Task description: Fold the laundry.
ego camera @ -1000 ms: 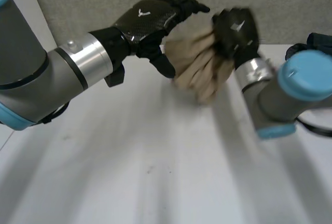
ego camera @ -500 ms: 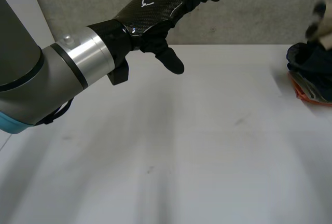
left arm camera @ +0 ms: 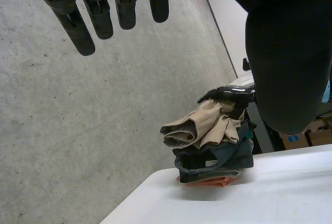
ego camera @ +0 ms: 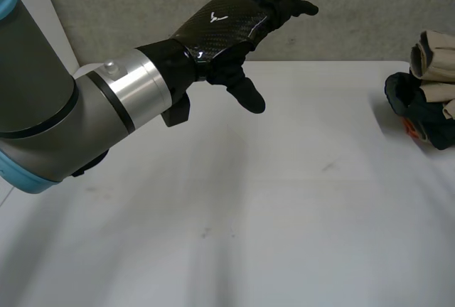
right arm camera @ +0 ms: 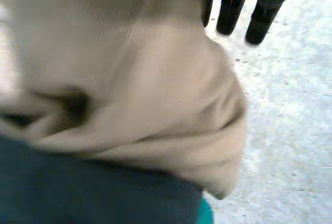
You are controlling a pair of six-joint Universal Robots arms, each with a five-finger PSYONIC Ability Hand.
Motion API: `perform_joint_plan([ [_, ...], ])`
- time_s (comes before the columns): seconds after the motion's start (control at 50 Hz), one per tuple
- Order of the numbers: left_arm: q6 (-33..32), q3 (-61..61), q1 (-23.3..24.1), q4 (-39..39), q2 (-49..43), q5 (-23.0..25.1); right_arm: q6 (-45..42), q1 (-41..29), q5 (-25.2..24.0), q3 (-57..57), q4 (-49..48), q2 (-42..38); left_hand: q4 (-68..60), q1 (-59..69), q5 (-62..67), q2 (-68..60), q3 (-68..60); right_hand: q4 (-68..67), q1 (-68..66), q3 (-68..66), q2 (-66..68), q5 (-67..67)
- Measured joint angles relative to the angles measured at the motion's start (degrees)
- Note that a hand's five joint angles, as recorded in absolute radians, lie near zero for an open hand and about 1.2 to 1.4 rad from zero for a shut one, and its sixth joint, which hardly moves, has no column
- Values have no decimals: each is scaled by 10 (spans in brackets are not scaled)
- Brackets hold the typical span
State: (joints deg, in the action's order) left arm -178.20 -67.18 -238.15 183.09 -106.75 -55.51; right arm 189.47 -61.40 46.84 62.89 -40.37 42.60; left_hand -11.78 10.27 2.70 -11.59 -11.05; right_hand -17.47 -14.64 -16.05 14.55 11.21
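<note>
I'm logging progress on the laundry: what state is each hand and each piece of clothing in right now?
Left black hand: open, fingers straight, raised over the white table, holding nothing.
Right black hand: open, fingers straight, over the beige cloth.
Beige ribbed cloth: bunched, on top of the pile.
Dark teal garment: under the beige cloth.
Orange cloth: pile's bottom, on the table.

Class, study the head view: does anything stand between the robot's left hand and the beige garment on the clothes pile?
Nothing visible does. The left hand hangs open above the white table, and only bare tabletop lies between it and the beige garment atop the clothes pile at the table's right edge.
</note>
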Motion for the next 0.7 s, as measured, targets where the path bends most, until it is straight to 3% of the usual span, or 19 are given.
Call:
perform_joint_plan([
  [0.12,1,1,6,0,3,0,-32,8,49,14,62,47,0,0,0,0,0,52,14,37,-22,-86],
  [0.24,3,0,10,0,8,0,-143,44,97,59,153,116,0,0,0,0,0,52,14,37,-22,-87],
  [0.32,4,-2,10,0,13,-1,-229,89,156,80,228,171,0,0,0,0,0,52,14,37,-22,-87],
  [0.46,4,-2,9,0,25,-3,-296,125,275,67,276,232,0,0,0,0,0,52,14,37,-22,-87],
  [0.54,5,-2,6,0,38,-17,-305,98,322,62,250,283,0,0,0,0,0,52,14,37,-22,-87],
  [0.7,4,-10,-1,-2,68,-97,-284,-22,320,116,197,398,1,0,0,1,0,52,14,37,-22,-87],
])
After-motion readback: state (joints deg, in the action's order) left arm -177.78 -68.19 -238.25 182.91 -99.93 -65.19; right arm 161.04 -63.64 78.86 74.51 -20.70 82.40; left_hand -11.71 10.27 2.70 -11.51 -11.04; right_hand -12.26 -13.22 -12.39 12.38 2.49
